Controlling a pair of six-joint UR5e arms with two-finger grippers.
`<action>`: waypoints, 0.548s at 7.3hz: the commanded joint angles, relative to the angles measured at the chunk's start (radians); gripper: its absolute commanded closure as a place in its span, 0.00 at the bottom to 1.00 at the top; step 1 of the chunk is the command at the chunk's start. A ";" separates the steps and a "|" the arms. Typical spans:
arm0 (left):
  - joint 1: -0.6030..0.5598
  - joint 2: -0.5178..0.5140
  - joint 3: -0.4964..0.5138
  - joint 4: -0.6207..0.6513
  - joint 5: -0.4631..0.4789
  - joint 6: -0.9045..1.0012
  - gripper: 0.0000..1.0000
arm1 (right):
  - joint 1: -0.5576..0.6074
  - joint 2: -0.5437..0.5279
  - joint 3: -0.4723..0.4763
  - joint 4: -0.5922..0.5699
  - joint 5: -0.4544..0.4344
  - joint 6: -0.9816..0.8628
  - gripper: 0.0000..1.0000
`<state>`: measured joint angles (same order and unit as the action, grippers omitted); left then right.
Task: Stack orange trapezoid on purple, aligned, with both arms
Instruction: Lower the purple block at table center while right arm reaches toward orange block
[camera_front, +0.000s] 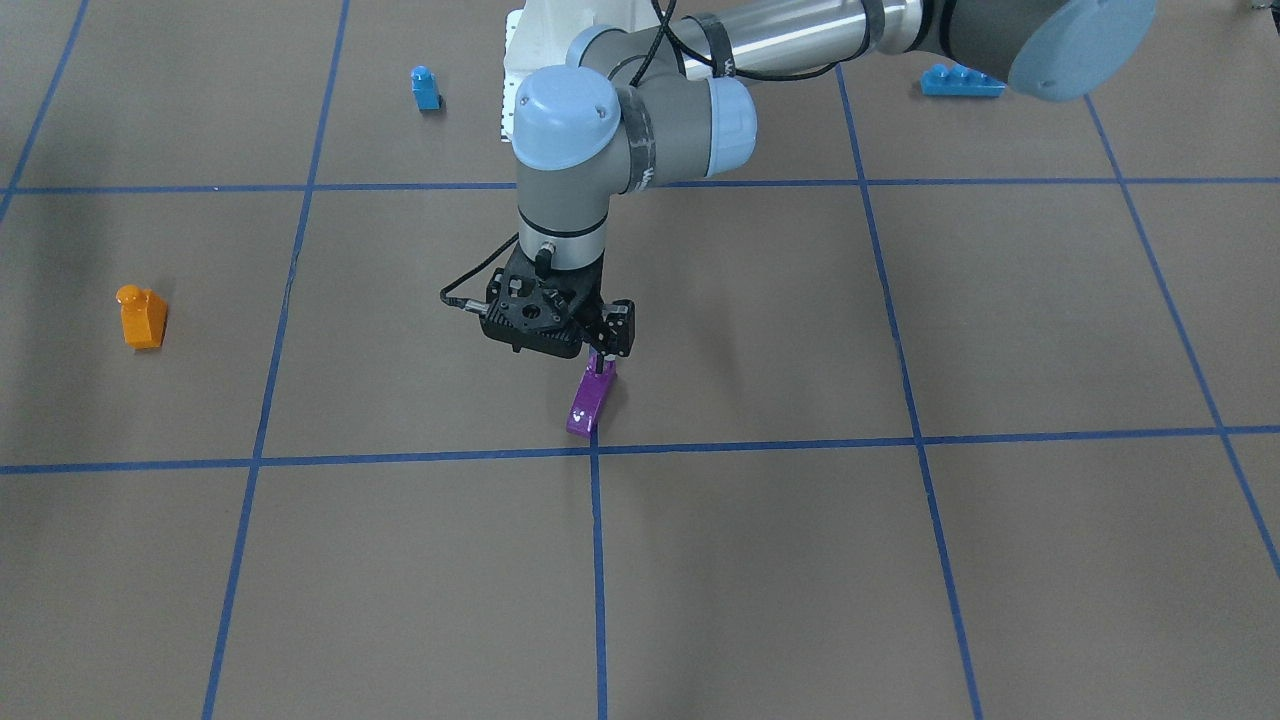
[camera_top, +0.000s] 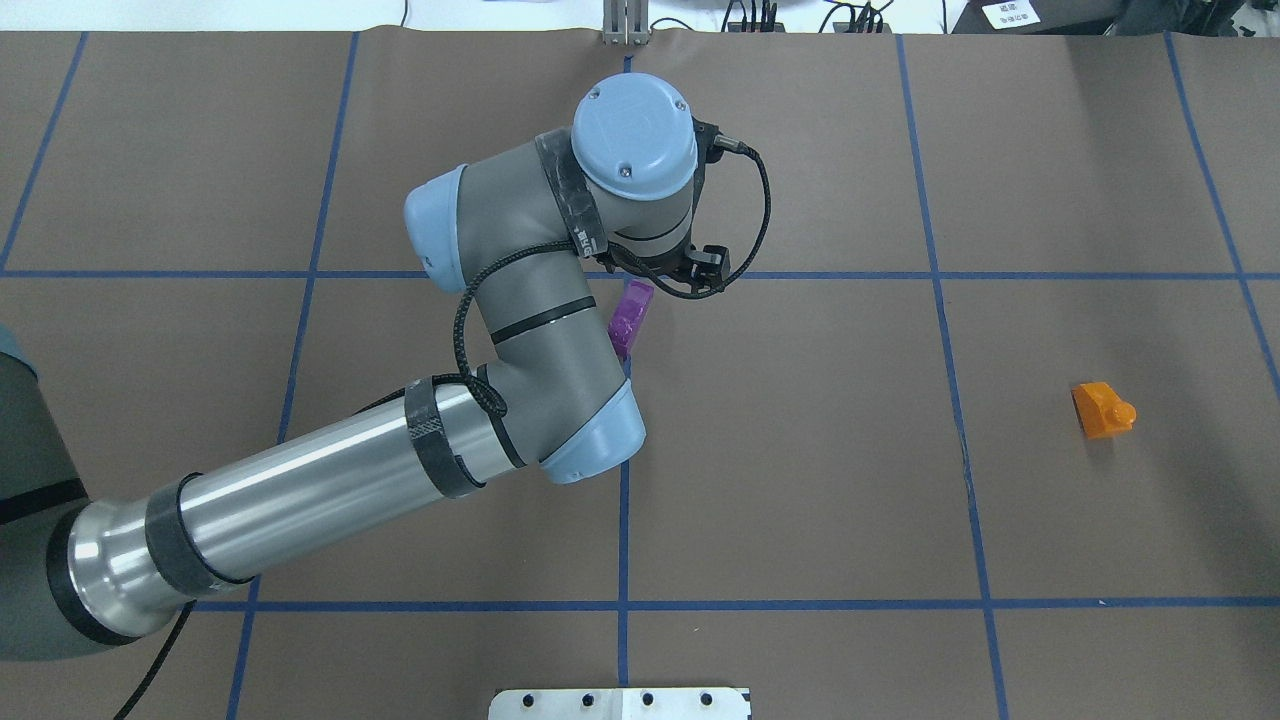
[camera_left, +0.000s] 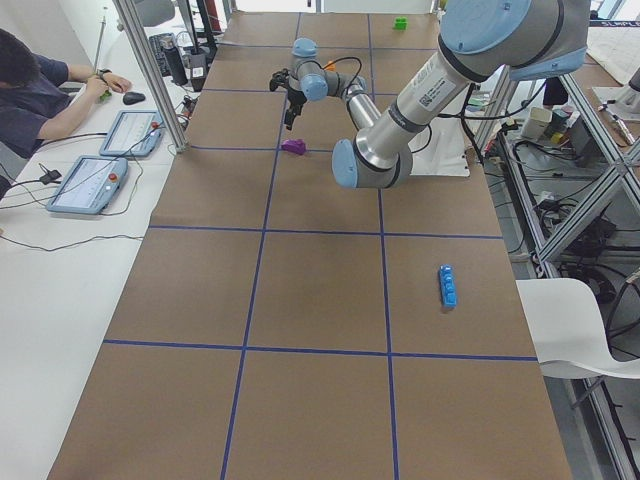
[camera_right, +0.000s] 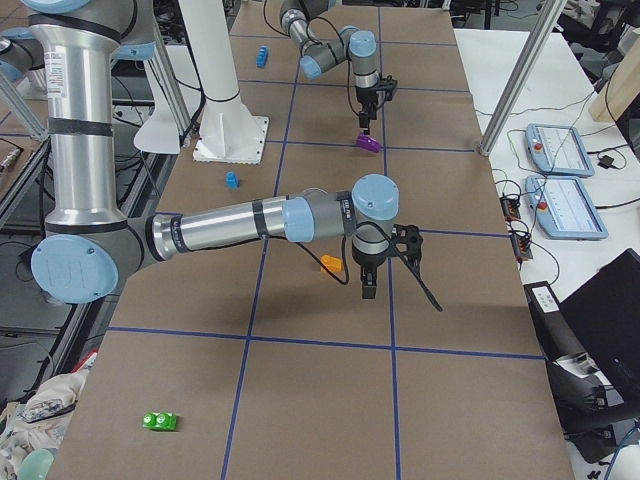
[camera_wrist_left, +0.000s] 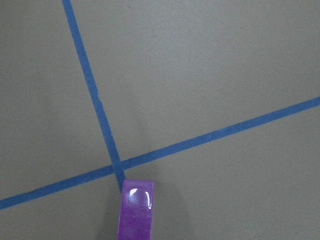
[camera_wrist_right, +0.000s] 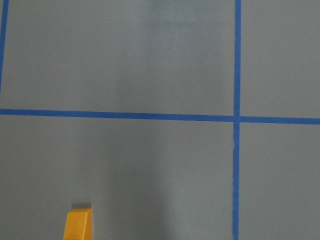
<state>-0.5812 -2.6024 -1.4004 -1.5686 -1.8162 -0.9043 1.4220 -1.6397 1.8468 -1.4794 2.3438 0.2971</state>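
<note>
The purple block (camera_front: 589, 407) lies on its side near a blue tape crossing at the table's middle; it also shows in the overhead view (camera_top: 630, 318) and at the bottom of the left wrist view (camera_wrist_left: 135, 212). My left gripper (camera_front: 600, 366) points down well above the block, and its fingers are open and empty. The orange trapezoid (camera_front: 141, 318) stands alone far to the side, as the overhead view (camera_top: 1103, 410) also shows. My right gripper (camera_right: 368, 288) shows only in the exterior right view, just beside the orange trapezoid (camera_right: 331, 263); I cannot tell its state.
A small blue one-stud block (camera_front: 425, 88) and a long blue brick (camera_front: 960, 80) lie near the robot's base. A green block (camera_right: 160, 421) lies at the table's right end. An operator (camera_left: 40, 95) sits beside the table with tablets.
</note>
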 joint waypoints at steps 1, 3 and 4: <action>-0.026 0.004 -0.148 0.161 -0.017 0.001 0.00 | -0.191 -0.116 0.015 0.395 -0.070 0.338 0.00; -0.035 0.005 -0.157 0.179 -0.017 0.004 0.00 | -0.358 -0.126 0.017 0.490 -0.137 0.547 0.00; -0.037 0.007 -0.160 0.179 -0.017 0.004 0.00 | -0.462 -0.126 0.012 0.517 -0.243 0.626 0.00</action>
<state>-0.6139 -2.5970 -1.5531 -1.3959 -1.8328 -0.9009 1.0853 -1.7619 1.8623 -1.0124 2.2033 0.8024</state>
